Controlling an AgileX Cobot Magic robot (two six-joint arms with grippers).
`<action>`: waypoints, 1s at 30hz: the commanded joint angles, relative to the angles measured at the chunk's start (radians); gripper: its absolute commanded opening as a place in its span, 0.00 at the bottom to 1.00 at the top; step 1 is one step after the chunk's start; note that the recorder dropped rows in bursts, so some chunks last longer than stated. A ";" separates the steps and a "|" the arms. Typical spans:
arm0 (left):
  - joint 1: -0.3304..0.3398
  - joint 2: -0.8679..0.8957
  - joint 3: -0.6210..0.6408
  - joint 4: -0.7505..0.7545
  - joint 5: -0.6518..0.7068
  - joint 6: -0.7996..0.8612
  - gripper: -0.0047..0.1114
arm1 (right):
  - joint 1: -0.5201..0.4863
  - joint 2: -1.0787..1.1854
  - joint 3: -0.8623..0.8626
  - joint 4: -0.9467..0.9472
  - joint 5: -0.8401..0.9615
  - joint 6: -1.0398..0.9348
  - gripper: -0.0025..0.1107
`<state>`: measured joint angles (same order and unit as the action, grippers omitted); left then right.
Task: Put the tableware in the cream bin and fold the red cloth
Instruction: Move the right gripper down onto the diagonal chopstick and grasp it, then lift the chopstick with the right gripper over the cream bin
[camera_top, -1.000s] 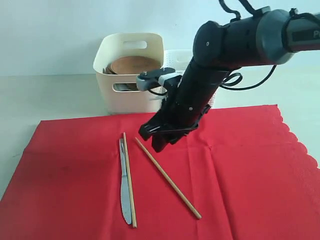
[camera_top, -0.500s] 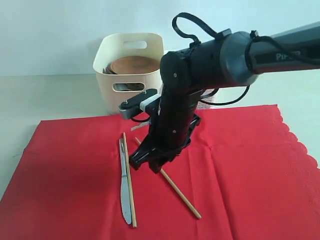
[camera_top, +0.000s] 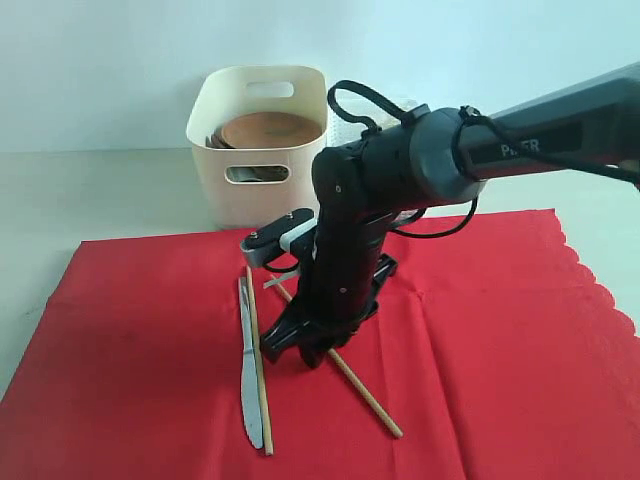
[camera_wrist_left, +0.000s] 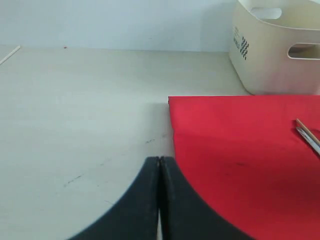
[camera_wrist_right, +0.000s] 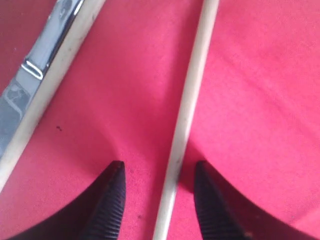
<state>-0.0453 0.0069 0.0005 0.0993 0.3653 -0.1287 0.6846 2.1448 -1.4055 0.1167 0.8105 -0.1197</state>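
Low on the plain bright red cloth (camera_top: 500, 340), the right end effector (camera_top: 300, 350) stands with its black fingers (camera_wrist_right: 112, 200) spread to either side of a slanting pale wooden chopstick (camera_wrist_right: 192, 85), which runs between them unpinched. A second wooden chopstick (camera_top: 258, 370) and a metal knife (camera_top: 248, 390) lie side by side just to its left in the exterior view. Behind the cloth a tall cream plastic bin (camera_top: 230, 190) holds a round brown plate (camera_top: 268, 130), while the left end effector (camera_wrist_left: 159, 162), pressed together, hangs over the pale tabletop (camera_wrist_left: 75, 100) at the cloth's edge.
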 joint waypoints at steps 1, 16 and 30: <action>0.001 -0.007 0.000 0.002 -0.008 0.002 0.04 | 0.002 0.027 0.002 -0.002 -0.032 0.001 0.40; 0.001 -0.007 0.000 0.002 -0.008 0.002 0.04 | 0.002 0.040 0.002 -0.096 -0.031 0.068 0.02; 0.001 -0.007 0.000 0.002 -0.008 0.002 0.04 | 0.002 -0.109 0.002 -0.085 -0.014 0.080 0.02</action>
<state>-0.0453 0.0069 0.0005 0.0993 0.3653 -0.1287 0.6862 2.0963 -1.4050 0.0329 0.7983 -0.0409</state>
